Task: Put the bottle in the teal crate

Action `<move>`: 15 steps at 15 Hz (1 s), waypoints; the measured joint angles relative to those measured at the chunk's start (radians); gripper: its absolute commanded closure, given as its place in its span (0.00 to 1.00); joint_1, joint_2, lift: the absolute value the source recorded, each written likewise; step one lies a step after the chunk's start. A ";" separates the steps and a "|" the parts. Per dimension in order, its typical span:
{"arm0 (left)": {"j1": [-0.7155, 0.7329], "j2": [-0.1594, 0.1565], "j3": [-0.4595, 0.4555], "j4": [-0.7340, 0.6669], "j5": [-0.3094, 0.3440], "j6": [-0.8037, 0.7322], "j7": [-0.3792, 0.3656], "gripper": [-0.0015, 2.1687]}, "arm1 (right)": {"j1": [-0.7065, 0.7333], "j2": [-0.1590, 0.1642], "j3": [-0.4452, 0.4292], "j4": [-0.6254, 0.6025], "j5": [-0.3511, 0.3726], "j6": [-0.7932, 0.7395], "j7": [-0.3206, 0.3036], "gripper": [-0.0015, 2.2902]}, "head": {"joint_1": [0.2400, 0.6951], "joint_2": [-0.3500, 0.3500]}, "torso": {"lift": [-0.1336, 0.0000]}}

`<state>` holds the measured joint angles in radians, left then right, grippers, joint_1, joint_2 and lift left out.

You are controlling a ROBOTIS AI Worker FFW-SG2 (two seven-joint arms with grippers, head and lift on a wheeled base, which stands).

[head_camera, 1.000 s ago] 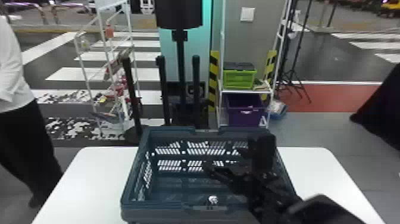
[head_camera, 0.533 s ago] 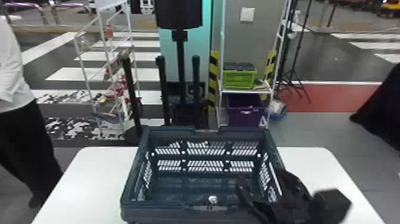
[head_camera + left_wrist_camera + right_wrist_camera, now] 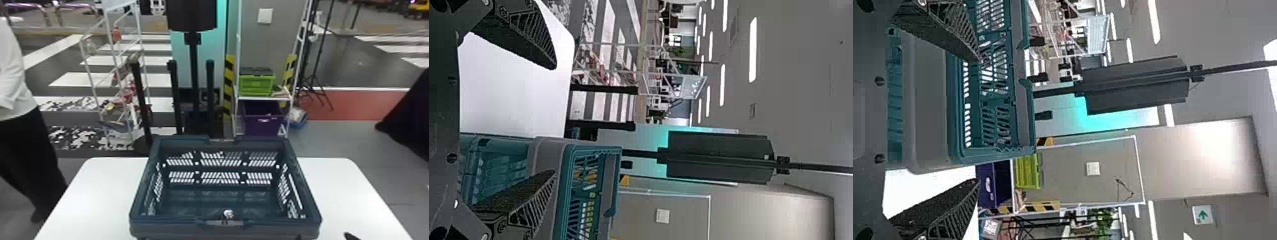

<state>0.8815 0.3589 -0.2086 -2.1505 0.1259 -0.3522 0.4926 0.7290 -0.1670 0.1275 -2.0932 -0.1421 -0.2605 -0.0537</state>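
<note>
Looks pretty much done to me, with one caveat. What looks like the bottle [image 3: 228,213] is inside the teal crate [image 3: 172,224], around the middle of the near wall, where a small pale bit with dark patches shows just over the rim. Most of it is hidden by that wall, so I can't tell if it's upright or lying down, or swear it's the bottle at all. If it is, the placing part is finished and nothing's left except keeping both arms out of the way.

Right gripper [image 3: 979,121]: fingers spread wide, nothing between them. In the head view a dark tip [image 3: 352,236] pokes in at the bottom edge, right of the crate – probably one of its fingers. Left gripper [image 3: 553,119]: also spread and empty, so neither one is holding anything.

As for containers, the crate sits between the left and right edges of the white table [image 3: 344,191], its far side stopping short of the table's far edge. Besides that one item I can't make out anything else in it. Behind, on a white rack [image 3: 265,99], there's a lime-green crate [image 3: 256,85] with a dark lid, contents hidden, and below it a purple bin [image 3: 263,126] – can't really tell what's in there.
</note>
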 measured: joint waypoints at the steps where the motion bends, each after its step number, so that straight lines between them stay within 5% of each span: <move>1: -0.001 0.000 0.000 -0.001 0.000 0.002 0.000 0.07 | 0.032 0.005 -0.006 0.009 0.006 -0.057 0.000 0.01 | 0.57 0.50 | 1.00; 6: -0.005 -0.003 -0.002 -0.007 0.000 0.004 0.001 0.07 | 0.137 0.010 -0.053 0.024 -0.007 -0.205 0.003 0.01 | 0.57 0.50 | 1.00; 15: 0.003 -0.003 -0.005 -0.019 -0.006 0.002 0.003 0.07 | 0.178 0.017 -0.079 0.015 -0.008 -0.214 0.010 0.01 | 0.57 0.50 | 1.00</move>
<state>0.8849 0.3558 -0.2140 -2.1690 0.1204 -0.3503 0.4957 0.9072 -0.1501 0.0482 -2.0781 -0.1503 -0.4744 -0.0438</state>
